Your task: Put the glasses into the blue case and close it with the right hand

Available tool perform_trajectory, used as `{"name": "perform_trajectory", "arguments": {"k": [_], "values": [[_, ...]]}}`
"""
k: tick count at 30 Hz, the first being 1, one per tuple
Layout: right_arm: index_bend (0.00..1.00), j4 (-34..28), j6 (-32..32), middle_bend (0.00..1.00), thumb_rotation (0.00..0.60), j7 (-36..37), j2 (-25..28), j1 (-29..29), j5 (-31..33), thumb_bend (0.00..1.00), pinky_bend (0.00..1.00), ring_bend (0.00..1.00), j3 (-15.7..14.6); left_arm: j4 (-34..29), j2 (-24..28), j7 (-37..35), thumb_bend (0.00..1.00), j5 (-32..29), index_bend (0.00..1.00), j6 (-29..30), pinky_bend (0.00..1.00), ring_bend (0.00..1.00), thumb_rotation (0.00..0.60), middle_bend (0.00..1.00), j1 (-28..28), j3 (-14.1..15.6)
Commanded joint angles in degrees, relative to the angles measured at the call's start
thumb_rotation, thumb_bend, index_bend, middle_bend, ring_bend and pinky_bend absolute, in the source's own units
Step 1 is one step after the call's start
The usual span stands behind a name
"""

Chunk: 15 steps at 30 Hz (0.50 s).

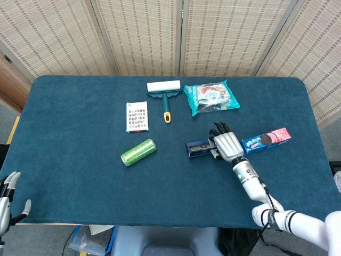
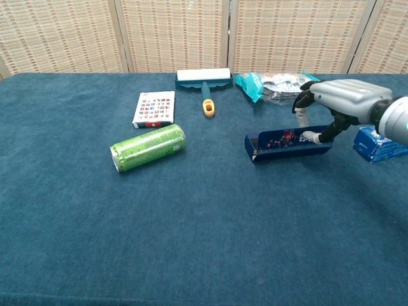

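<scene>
- On the blue table point(image 1: 74, 117), right of centre: blue case point(image 2: 287, 145) lies lengthwise, long side wall facing the chest cam.
- R hand point(image 2: 341, 102) arches over the case's right end, fingertips point(image 2: 305, 108) down behind its far edge, thumb on the near wall – pushing the lid shut.
- Glasses: can't make them out inside from either view.
- Cookie box point(image 1: 265, 140) just right of the R hand.
- Snack bag point(image 1: 211, 97) behind the case, near the table's far edge.
- Lint roller point(image 1: 164, 90) left of the bag; card pack point(image 1: 137, 116) further left.
- Green can point(image 1: 138, 152) on its side, well left of the case.
- L hand point(image 1: 6, 200) at the bottom-left corner of the head view, off the table, fingers spread, holding nothing.
</scene>
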Motion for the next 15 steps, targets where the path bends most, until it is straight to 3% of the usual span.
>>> {"name": "perform_trajectory", "arguments": {"k": [1, 3, 10, 12, 15], "values": [[0.59, 1.84, -2.24, 0.21, 0.6, -0.63, -1.06, 1.9, 2.2, 0.45, 0.0, 0.02, 1.33, -0.03, 0.08, -0.05, 0.41, -0.1, 0.0, -0.02, 0.0, 0.0, 0.6, 0.0, 0.1, 0.06], [0.52, 3.02, -3.41, 0.18, 0.6, -0.87, -1.73, 2.91, 3.57, 0.45, 0.0, 0.02, 1.97, -0.06, 0.21, -0.21, 0.41, -0.3, 0.0, -0.04, 0.0, 0.0, 0.6, 0.0, 0.25, 0.1], [0.07, 8.65, -6.68, 0.03, 0.6, -4.29, -4.67, 6.21, 8.31, 0.38, 0.0, 0.0, 3.02, 0.2, 0.38, -0.71, 0.41, -0.66, 0.0, -0.18, 0.0, 0.0, 0.6, 0.0, 0.65, 0.34], [0.01, 9.84, -7.37, 0.0, 0.6, -5.47, -5.52, 7.0, 9.97, 0.35, 0.0, 0.0, 3.28, 0.28, 0.4, -0.8, 0.41, -0.72, 0.0, -0.17, 0.0, 0.0, 0.6, 0.0, 0.73, 0.36], [0.0, 11.13, -7.94, 0.0, 0.6, -7.22, -6.38, 7.92, 11.82, 0.33, 0.0, 0.0, 3.36, 0.34, 0.48, -0.82, 0.41, -0.79, 0.0, -0.21, 0.0, 0.0, 0.6, 0.0, 0.77, 0.34]]}}
